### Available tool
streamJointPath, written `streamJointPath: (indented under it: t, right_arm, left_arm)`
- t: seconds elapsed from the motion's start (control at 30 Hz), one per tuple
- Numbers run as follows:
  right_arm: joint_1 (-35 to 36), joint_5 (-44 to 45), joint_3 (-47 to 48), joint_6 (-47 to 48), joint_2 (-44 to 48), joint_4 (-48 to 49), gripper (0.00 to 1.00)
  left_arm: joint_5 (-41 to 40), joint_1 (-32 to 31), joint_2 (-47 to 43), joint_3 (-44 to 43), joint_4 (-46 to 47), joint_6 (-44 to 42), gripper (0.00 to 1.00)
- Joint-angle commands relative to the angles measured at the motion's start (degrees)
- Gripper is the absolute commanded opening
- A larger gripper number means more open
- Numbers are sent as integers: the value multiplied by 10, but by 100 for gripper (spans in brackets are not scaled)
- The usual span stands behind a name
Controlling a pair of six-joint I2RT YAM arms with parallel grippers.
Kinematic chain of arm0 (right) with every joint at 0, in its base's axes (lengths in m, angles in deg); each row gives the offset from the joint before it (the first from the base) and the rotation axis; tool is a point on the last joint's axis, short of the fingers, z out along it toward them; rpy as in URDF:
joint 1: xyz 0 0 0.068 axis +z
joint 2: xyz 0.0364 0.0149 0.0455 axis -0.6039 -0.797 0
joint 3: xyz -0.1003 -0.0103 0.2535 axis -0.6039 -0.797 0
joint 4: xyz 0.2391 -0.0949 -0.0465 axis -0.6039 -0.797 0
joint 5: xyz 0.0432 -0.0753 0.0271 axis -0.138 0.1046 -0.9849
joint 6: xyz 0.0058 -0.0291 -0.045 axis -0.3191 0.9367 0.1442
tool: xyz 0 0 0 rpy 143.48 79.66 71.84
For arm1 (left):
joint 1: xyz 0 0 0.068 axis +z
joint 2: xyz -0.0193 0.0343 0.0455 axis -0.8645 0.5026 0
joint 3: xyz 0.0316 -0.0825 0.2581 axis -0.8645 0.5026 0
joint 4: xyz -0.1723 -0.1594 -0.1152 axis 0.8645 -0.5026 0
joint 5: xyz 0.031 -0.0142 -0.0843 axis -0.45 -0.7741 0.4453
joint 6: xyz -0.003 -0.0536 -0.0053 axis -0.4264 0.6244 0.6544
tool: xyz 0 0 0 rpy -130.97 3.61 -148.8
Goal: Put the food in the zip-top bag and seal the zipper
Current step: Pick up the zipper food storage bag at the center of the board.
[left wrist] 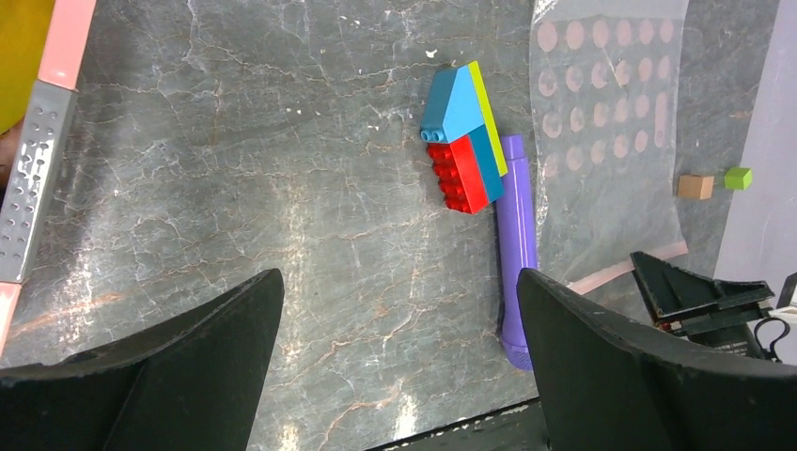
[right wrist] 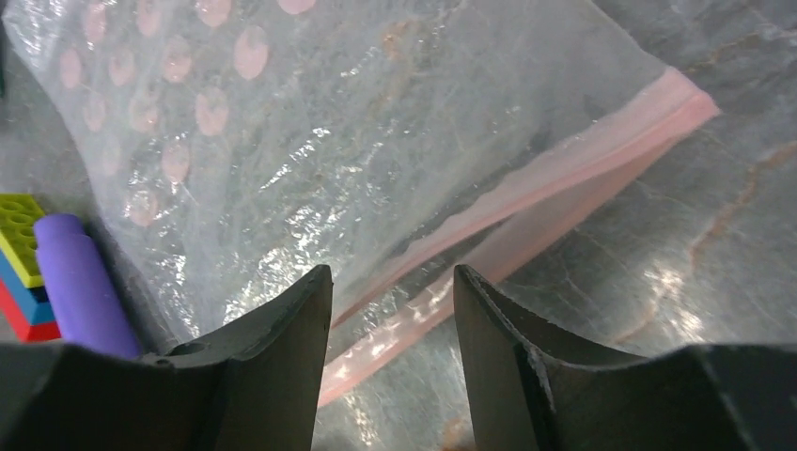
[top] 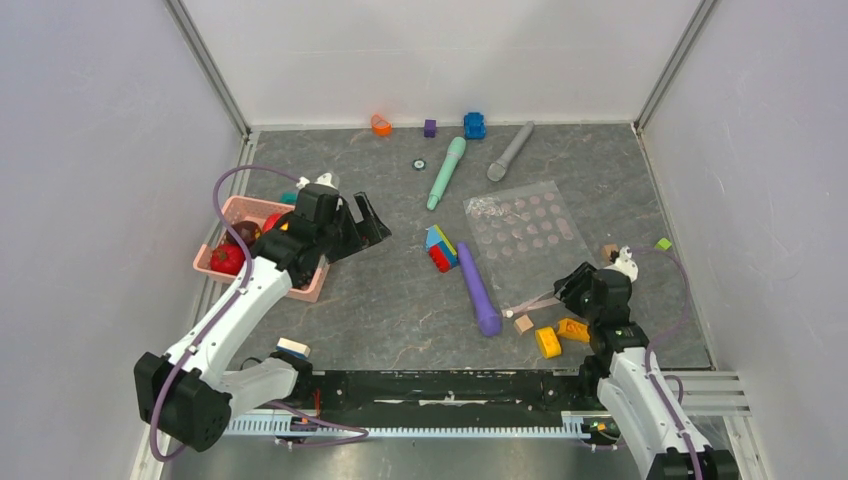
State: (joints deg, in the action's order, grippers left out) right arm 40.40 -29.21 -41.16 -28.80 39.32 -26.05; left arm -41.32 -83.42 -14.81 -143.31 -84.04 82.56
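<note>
Right pincer hangs with jaws parted astride the zipper of the zip-top bag, which lies flat and looks empty on the tabletop. The left pincer gapes wide, holding nothing. All the food I can see sits in the pink basket, so filling and sealing both remain.

A purple marker-like stick was seen just beside a multicoloured toy block stack, a teal stick farther back.
</note>
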Motion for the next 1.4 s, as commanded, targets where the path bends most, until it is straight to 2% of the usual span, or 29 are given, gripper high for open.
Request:
streamJointPath:
  t: [0.0,0.17,0.3,0.37,0.4,0.43,0.57,0.7,0.83,0.9,1.0,1.13,1.37]
  right_arm:
    - [-1,-15,-25,-38,-19,112,56]
    - [-1,-21,-26,-55,-36,186,56]
    - [-1,-7,-30,-72,-44,220,48]
    - [-1,-6,-40,-88,-53,256,34]
    - [-1,-8,-41,-95,-61,268,9]
    - [-1,-15,-33,-103,-69,269,0]
    - [7,-35,29,-81,-79,257,0]
    - [32,-64,129,-68,-82,167,0]
    - [125,-48,192,-102,-90,134,0]
    - [176,-17,225,-110,-107,127,0]
    - [240,1,274,-110,-145,134,0]
    - [310,17,316,-112,-192,158,0]
    - [374,52,350,-115,-229,179,0]
  left_arm:
    - [-12,-5,3,-27,22,-28,100]
    - [-12,-10,3,-24,22,-29,100]
    - [-14,-13,5,-23,23,-29,100]
    - [-6,-17,8,-22,29,-34,100]
    - [1,-20,9,-22,34,-37,100]
    - [13,-24,12,-22,40,-46,100]
    - [52,-73,23,-25,88,-89,100]
    - [31,-166,54,-32,157,-136,100]
    - [-32,-241,96,-59,216,-177,100]
    - [-38,-262,118,-82,232,-184,100]
    - [-29,-287,137,-101,259,-183,100]
    - [-58,-305,145,-100,274,-178,99]
    - [-107,-308,137,-63,274,-167,88]
